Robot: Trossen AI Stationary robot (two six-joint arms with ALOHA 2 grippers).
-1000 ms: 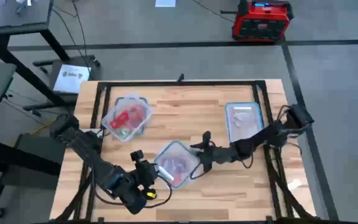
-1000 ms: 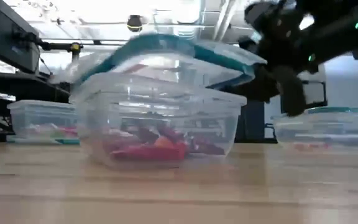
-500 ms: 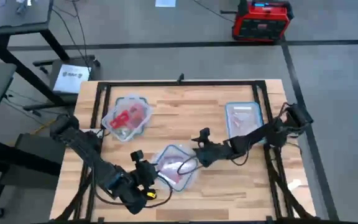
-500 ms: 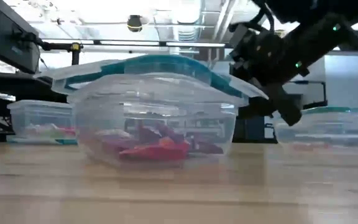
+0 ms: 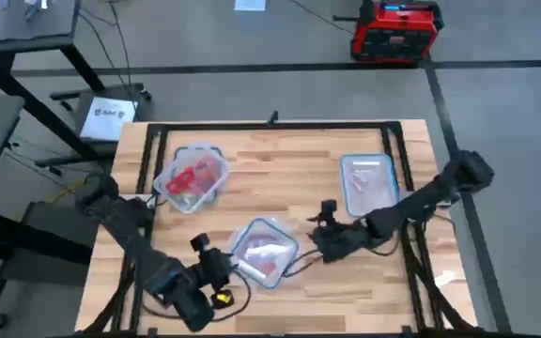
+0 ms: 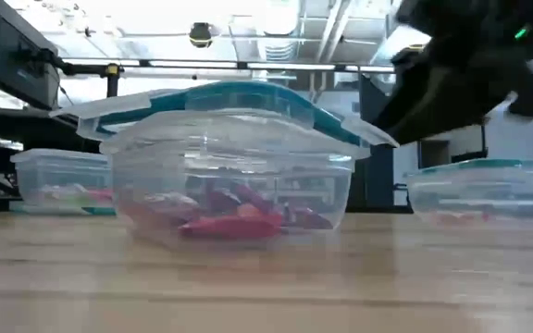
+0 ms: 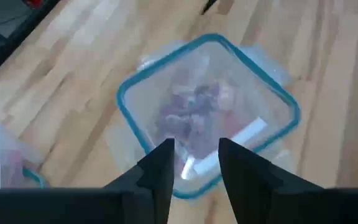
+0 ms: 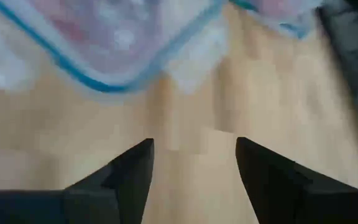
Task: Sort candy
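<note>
The right gripper (image 5: 319,230) hangs open and empty beside the lidded tub (image 5: 263,250); left gripper (image 7: 193,163) parted, holding nothing, aimed at its candy (image 7: 194,106)

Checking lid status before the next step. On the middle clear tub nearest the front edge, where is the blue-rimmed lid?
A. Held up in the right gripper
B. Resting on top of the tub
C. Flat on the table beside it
B: the lid sits on the middle tub, candy showing through the wall, and the right gripper stands apart, empty.
</note>
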